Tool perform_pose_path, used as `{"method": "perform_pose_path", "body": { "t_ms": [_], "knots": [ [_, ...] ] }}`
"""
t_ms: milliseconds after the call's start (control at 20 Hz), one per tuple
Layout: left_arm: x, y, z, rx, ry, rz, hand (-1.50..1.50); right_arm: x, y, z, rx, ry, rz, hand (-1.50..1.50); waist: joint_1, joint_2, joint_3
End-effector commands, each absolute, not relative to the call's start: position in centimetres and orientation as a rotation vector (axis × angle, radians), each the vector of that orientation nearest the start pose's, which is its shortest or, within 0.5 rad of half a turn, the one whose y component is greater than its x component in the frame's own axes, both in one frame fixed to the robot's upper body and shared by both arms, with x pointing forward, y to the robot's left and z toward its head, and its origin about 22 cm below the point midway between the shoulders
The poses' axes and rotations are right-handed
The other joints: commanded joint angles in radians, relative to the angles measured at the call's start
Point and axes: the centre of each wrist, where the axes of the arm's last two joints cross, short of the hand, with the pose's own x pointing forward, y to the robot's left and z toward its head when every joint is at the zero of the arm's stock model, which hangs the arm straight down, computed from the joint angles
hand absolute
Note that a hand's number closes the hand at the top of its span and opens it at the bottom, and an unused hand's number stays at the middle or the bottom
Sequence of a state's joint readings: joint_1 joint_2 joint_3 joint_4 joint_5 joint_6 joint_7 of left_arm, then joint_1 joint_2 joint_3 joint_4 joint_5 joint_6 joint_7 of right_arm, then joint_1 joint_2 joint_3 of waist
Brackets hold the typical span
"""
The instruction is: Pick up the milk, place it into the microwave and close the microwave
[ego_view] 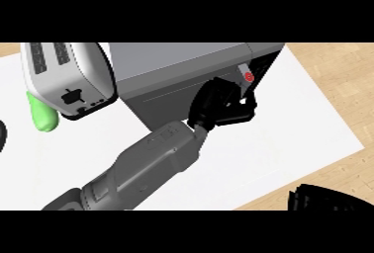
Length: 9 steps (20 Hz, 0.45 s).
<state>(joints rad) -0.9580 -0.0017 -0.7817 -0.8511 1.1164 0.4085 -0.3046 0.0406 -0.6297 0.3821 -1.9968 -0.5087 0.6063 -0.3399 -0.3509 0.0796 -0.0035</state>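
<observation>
The grey microwave (pixel 182 59) stands at the back middle of the white counter. Its dark opening faces right, and a grey door panel (pixel 161 101) angles toward me. Inside the opening a white milk carton (pixel 245 75) with a red mark shows in part, free of either hand. My left hand (pixel 219 106) reaches in from the lower left on its grey forearm. It sits at the door panel's right edge, just in front of the opening, with relaxed fingers touching the edge and holding nothing. At the lower right edge rests my right hand (pixel 325 197), open.
A white toaster (pixel 66 79) stands at the back left, close beside the microwave. A green object (pixel 42 116) lies just under its left side. The white counter (pixel 292 128) ends at a wooden surface (pixel 343 74) on the right.
</observation>
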Motion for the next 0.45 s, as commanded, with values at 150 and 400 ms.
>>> {"method": "perform_pose_path", "body": {
  "t_ms": [150, 400],
  "knots": [
    [36.0, 4.4, 1.5, -0.504, -1.384, 0.117, 1.5, 17.7, -22.6, 9.6, 1.04, -1.801, 0.783, 1.5, 0.054, 0.013, -0.007],
    [36.4, 5.0, 1.3, -0.551, -1.377, 0.107, 1.5, 16.3, -21.5, 10.1, 1.031, -1.819, 0.773, 1.5, 0.062, 0.004, -0.007]
  ]
}}
